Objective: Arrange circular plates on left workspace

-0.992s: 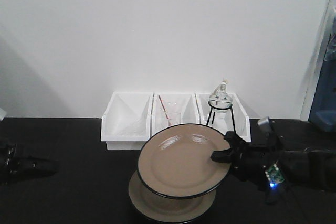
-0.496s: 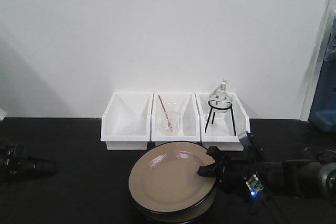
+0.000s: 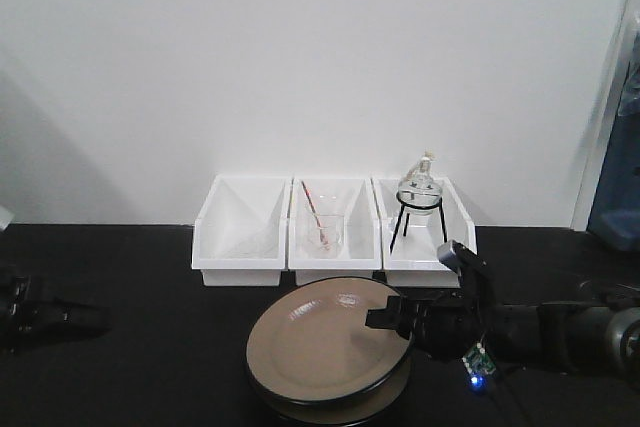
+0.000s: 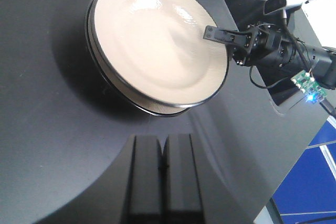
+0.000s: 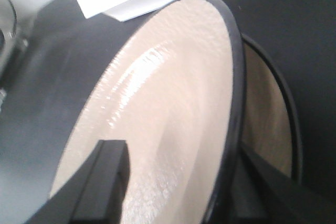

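The right pincer is letting go of the rim of the upper plate — the lower plate lies just beneath it; the left pincer is pressed together.

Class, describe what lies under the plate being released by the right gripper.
A second plate lies directly under the upper plate, on the black benchtop. Only its edge shows; its centre is covered. The right gripper is letting go of the upper plate's rim.

Beige, black-rimmed plates; white bins
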`<state>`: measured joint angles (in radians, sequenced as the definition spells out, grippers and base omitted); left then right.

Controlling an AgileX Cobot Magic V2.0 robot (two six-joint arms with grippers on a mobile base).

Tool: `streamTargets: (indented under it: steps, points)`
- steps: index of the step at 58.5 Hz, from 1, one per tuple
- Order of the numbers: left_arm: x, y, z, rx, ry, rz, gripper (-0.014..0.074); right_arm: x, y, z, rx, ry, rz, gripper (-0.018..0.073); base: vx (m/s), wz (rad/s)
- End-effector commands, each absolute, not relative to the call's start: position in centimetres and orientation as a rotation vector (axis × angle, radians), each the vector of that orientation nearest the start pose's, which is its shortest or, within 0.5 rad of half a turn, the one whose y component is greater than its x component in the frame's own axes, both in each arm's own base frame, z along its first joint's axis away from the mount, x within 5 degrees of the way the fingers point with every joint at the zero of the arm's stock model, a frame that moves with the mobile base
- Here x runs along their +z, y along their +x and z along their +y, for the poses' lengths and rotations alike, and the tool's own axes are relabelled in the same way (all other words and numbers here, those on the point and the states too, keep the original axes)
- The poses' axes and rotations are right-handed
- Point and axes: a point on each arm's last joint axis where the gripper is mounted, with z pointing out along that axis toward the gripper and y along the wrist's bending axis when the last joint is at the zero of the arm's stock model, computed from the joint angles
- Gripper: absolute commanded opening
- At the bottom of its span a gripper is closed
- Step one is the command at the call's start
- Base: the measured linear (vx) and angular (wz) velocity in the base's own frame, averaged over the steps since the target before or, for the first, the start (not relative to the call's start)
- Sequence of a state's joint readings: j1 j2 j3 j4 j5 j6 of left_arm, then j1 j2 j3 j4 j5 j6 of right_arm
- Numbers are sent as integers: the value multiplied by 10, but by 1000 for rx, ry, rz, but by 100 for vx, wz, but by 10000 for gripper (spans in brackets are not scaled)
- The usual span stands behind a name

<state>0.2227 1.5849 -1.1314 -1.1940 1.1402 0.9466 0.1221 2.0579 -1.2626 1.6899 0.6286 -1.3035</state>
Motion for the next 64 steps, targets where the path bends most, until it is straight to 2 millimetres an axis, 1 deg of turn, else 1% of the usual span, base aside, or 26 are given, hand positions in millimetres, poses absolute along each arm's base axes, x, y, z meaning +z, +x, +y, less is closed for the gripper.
streamTargets:
  steps: [1, 5, 11, 18, 27, 32, 37, 42, 47, 52, 58, 61, 64]
  points:
    - [319, 314, -12, -1144, 245, 2144, -3, 206, 423, 107, 920, -212, 2068, 449, 0, 0]
    - [318, 314, -11, -1140, 248, 2148, -3, 207, 425, 104, 817, -285, 2049, 449, 0, 0]
    - [318, 313, -12, -1142, 253, 2151, -3, 211, 427, 97, 649, -345, 2033, 449, 0, 0]
    - [317, 313, -12, -1140, 262, 2158, -3, 219, 429, 87, 467, -362, 2024, 449, 0, 0]
    - [316, 312, -11, -1128, 275, 2178, -3, 238, 427, 78, 346, -326, 2001, 449, 0, 0]
    - [315, 311, -11, -1126, 277, 2191, -3, 252, 423, 74, 300, -302, 1980, 426, 0, 0]
    - [315, 310, -12, -1141, 279, 2196, -3, 272, 416, 69, 257, -273, 1943, 363, 0, 0]
    - [315, 309, -12, -1173, 245, 2215, -3, 300, 406, 65, 219, -244, 1886, 260, 0, 0]
    - [310, 308, -11, -1189, 167, 2289, -3, 334, 390, 59, 182, -218, 1808, 119, 0, 0]
    - [300, 307, -7, -1145, 90, 2420, -1, 369, 370, 56, 172, -210, 1718, -15, 0, 0]
    - [283, 304, 2, -999, 32, 2606, -1, 406, 343, 53, 174, -202, 1618, -11, 0, 0]
    - [273, 303, 12, -832, -1, 2711, -1, 423, 324, 51, 188, -184, 1568, -8, 0, 0]
    - [265, 304, 23, -656, -60, 2775, -1, 432, 309, 49, 201, -170, 1540, -7, 0, 0]
